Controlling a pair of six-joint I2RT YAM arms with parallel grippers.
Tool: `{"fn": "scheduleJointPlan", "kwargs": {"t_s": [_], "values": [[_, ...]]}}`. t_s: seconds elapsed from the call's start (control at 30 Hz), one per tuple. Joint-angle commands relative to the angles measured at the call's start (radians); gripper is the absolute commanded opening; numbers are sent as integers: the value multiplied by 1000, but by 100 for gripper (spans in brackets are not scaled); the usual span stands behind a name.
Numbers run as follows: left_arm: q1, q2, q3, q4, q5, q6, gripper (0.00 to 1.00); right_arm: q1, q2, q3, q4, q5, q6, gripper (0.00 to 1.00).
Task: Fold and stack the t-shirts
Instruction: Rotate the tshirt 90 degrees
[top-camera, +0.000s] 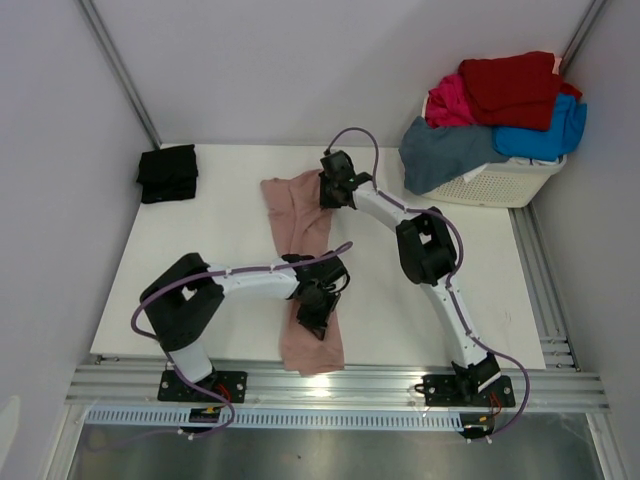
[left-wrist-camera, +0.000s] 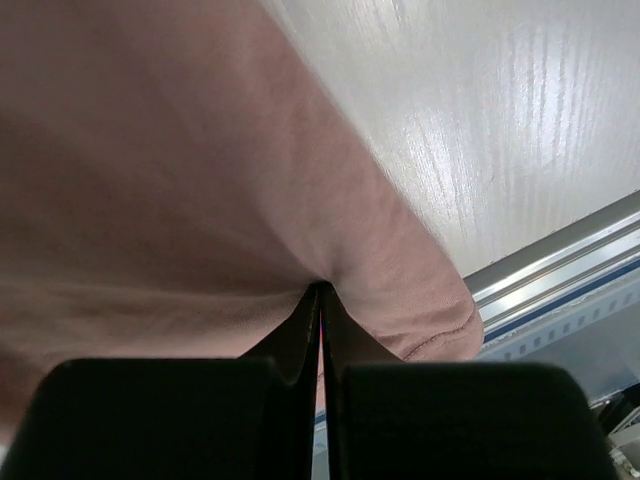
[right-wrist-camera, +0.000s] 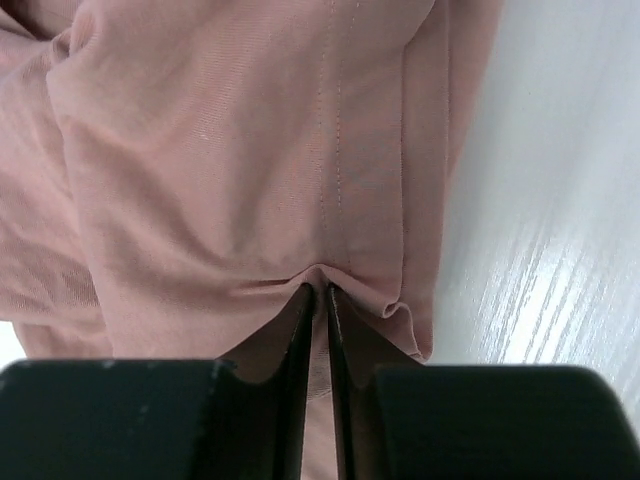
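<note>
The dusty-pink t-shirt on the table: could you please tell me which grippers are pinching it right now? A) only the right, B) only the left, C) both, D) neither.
C: the left gripper and the right gripper are each shut on a fold of the dusty-pink t-shirt, as their wrist views show.

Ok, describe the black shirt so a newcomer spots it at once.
Start at the white table. In its far left corner lies the black t-shirt, a compact bundle. It alone is black, lying clear of the pink t-shirt mid-table and the coloured heap on the basket.
</note>
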Motion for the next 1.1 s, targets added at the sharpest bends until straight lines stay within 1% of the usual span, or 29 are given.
{"fn": "scheduleJointPlan", "kwargs": {"t_s": [0.0,0.2,0.27,0.4,0.43,0.57,0.67,0.7,0.77,0.8,0.83,0.9,0.93,1.0,1.03,1.07], "values": [[-30,29,-11,5,45,-10,1,-12,66,41,-42,-6,-9,13],[-80,97,-36,50,118,-15,0,-63,123,116,-57,-20,7,17],[-102,129,-29,56,146,-10,1,-80,134,144,-60,-21,17,19],[-142,160,0,51,175,6,1,-127,161,191,-63,-25,48,20],[-157,160,7,50,183,13,1,-141,168,201,-60,-63,51,20],[-168,108,29,25,160,29,1,-151,149,202,-39,-110,51,22],[-168,19,62,-44,91,48,1,-149,110,179,-16,-146,36,24],[-169,-5,105,-61,66,51,2,-149,99,173,-11,-162,27,26],[-168,-76,130,-116,-6,59,4,-151,76,181,-10,-214,19,33],[-165,-98,160,-130,-29,60,5,-154,66,185,-11,-266,16,36],[-160,-122,191,-142,-77,59,6,-157,56,187,-11,-285,7,42],[-149,-191,227,-167,-130,52,9,-157,13,170,-4,-298,-4,47],[-133,-213,248,-173,-156,54,10,-157,-3,160,1,-301,-13,53],[-105,-279,280,-214,-281,56,13,-161,-39,127,16,-320,-16,59],[-65,-302,306,-229,-326,48,13,-163,-50,120,19,-322,-21,63],[-42,-349,311,-254,-416,45,14,-161,-58,103,19,-318,-23,64]]}}
